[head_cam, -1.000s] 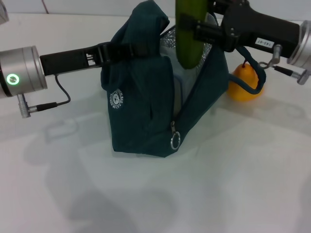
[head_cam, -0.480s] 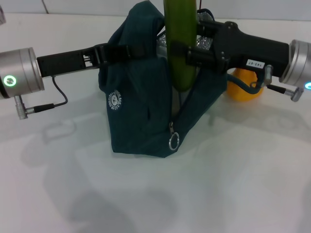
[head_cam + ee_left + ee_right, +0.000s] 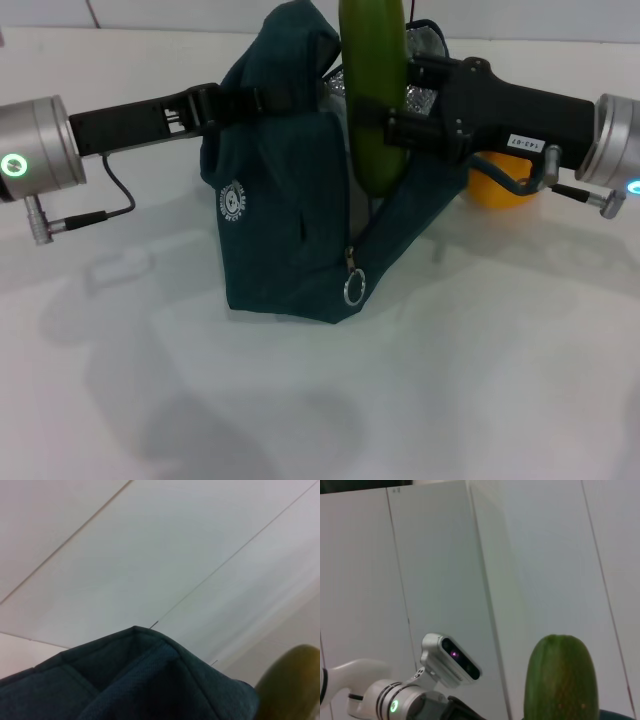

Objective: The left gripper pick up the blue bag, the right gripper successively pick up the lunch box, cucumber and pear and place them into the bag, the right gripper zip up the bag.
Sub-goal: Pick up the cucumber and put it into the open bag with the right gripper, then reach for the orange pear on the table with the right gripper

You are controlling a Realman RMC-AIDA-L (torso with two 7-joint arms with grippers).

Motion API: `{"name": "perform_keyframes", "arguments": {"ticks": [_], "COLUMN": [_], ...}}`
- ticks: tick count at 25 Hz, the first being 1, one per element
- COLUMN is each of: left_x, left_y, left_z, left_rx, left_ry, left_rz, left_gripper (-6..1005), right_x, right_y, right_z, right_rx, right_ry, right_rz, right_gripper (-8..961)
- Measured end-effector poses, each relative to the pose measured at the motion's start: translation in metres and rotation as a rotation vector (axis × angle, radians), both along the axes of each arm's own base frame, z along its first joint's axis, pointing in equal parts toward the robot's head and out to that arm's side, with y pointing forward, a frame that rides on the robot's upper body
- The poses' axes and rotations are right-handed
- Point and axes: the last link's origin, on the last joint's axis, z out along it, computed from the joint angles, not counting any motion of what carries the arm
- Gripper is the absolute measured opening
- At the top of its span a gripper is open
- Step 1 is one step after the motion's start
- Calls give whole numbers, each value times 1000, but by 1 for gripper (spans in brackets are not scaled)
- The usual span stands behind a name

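We see our right gripper (image 3: 398, 112) clamping the upright cucumber (image 3: 372, 90), top cut off, over the blue bag (image 3: 290, 200), left gripper (image 3: 225, 100) gripping its open edge, pear (image 3: 497, 188) half hidden.

A plain white surface (image 3: 320, 400) fills the head view, matte and softly lit, with faint grey shadows pooling toward its near edge. Behind it stand pale wall panels (image 3: 440, 555) (thin dark seams run between them), and the left wrist view shows more white panelling (image 3: 150, 545).
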Motion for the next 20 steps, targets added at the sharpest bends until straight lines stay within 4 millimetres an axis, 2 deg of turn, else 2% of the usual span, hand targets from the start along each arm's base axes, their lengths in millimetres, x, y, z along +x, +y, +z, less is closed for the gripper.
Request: {"name": "perform_keyframes", "arguments": {"ticks": [6,9,13,20], "left_x": [0,0,-1,-9], "left_y": [0,0,0,-3], "left_z": [1,1,1,4], "left_rx": [1,1,3,15], "left_ry": [1,0,-1,1], "left_rz": [0,0,3,29], "left_gripper": [43,43,43,44], "right_x": [0,-1,2,21], "right_y": [1,1,1,-1], "right_z": [0,0,7,45], "right_rx": [5,2,23,173], "right_ry": [-2,-5,4,15], "right_rz": [-5,0,4,-20], "right_gripper": [598,809,813,817]}}
